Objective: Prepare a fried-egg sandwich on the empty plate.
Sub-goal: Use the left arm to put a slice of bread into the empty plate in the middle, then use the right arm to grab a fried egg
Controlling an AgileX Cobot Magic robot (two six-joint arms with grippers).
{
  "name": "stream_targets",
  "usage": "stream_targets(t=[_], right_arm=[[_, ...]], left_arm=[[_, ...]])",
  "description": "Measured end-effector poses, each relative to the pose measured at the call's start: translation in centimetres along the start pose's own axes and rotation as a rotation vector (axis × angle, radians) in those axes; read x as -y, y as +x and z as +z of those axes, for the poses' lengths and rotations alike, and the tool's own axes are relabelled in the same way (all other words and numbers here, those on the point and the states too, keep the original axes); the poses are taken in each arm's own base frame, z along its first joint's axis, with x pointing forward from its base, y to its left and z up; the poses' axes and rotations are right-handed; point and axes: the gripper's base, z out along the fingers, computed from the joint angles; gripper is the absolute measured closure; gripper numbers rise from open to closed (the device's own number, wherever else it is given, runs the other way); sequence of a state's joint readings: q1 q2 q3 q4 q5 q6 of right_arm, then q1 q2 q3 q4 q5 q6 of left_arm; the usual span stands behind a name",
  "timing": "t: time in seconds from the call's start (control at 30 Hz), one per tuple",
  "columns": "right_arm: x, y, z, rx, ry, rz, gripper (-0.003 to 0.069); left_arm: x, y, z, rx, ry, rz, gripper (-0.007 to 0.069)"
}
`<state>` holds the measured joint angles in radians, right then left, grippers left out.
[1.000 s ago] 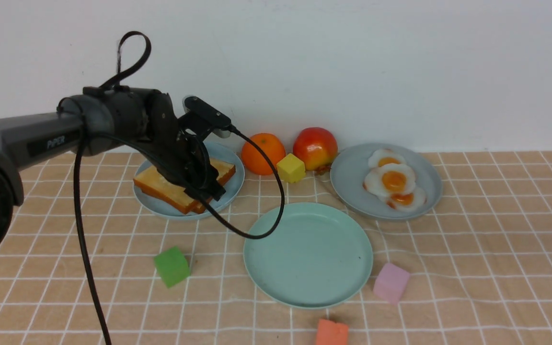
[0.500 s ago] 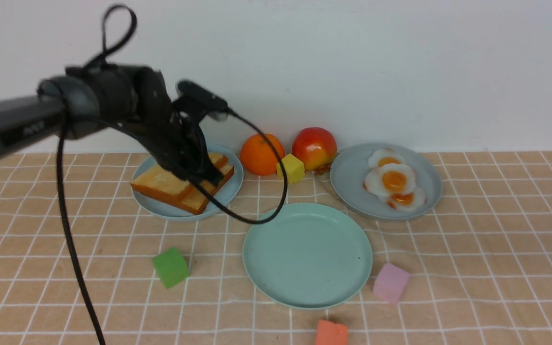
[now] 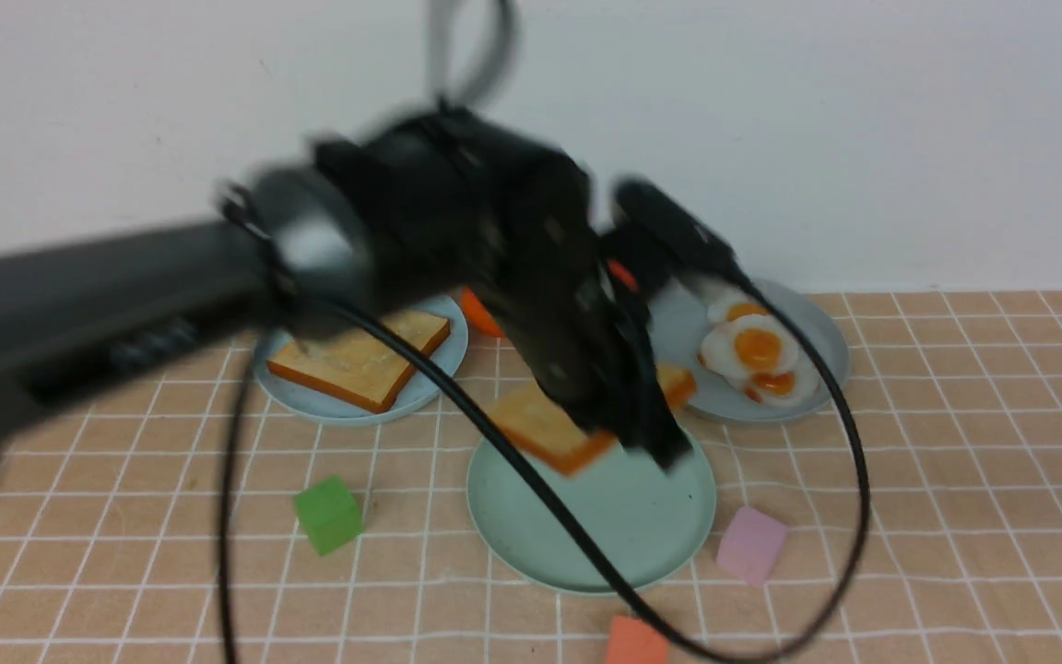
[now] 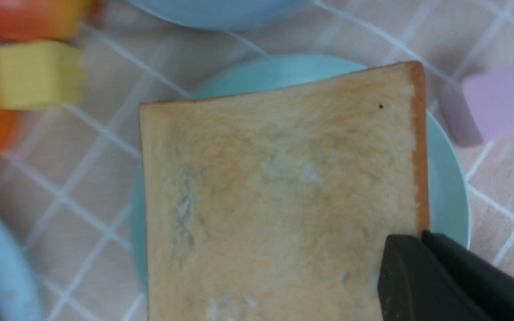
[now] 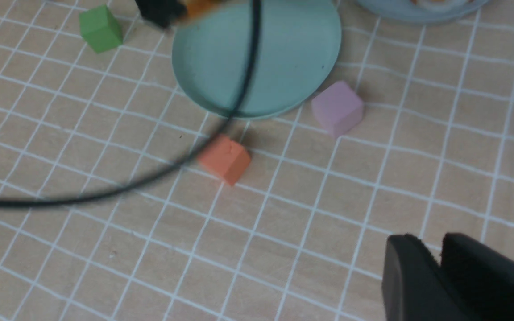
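- R gripper [image 5: 440,267]: held well above table [image 3: 955,516] height, jaws close together, empty; can't tell if fully shut.
- Green plate [image 3: 531,544]: mid-table, nothing resting on it yet.
- L gripper [image 3: 628,424]: clamped on a toast slice [image 3: 545,429], held above plate's far half. Plate sits directly below, so prob. a straight lowering next.
- Far L: 2nd toast slice [image 3: 360,364] on blue plate [image 3: 420,392].
- Far R: fried eggs [image 3: 757,350] on grey plate [image 3: 817,332].

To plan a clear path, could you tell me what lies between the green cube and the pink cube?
The mint-green plate lies between the green cube and pink cube, crossed by a black cable; the front view shows it.
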<state>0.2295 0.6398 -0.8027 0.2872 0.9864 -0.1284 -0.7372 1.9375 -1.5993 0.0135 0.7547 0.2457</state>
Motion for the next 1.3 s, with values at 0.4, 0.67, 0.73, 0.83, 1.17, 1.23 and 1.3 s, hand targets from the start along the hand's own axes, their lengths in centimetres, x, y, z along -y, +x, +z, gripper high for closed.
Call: stream_targets(t=[0.4, 0.67, 0.73, 0.83, 1.17, 1.23, 1.3], right_arm=[[-0.4, 1.4, -3.2, 0.128, 0.027, -0.029, 0.0515], [-0.1, 1.0, -2.9, 0.138, 0.048, 0.111, 0.0338], [0.0, 0.5, -2.2, 0.131, 0.044, 0.138, 0.0288], [0.4, -0.3, -0.5, 0.073, 0.05, 0.164, 0.0249], [3.1, -5.1, 9.8, -0.072, 0.105, 0.21, 0.0244], [3.7, -6.4, 12.4, -0.126, 0.115, 0.217, 0.0244], [4.3, -7.9, 14.8, -0.161, 0.126, 0.201, 0.0243]], left_arm=[[1.1, 1.5, 5.9, -0.102, -0.018, 0.055, 0.061], [1.0, 1.5, 5.9, -0.1, -0.031, 0.071, 0.0301], [1.0, 1.3, 5.1, -0.09, -0.028, 0.049, 0.0195], [0.8, 0.4, 1.5, -0.045, -0.028, -0.018, 0.014], [1.2, 1.4, -21.0, 0.376, -0.001, -0.276, 0.0638], [1.8, 3.6, -23.4, 0.438, 0.006, -0.294, 0.0638], [2.4, 6.6, -25.0, 0.492, 0.01, -0.317, 0.0638]])
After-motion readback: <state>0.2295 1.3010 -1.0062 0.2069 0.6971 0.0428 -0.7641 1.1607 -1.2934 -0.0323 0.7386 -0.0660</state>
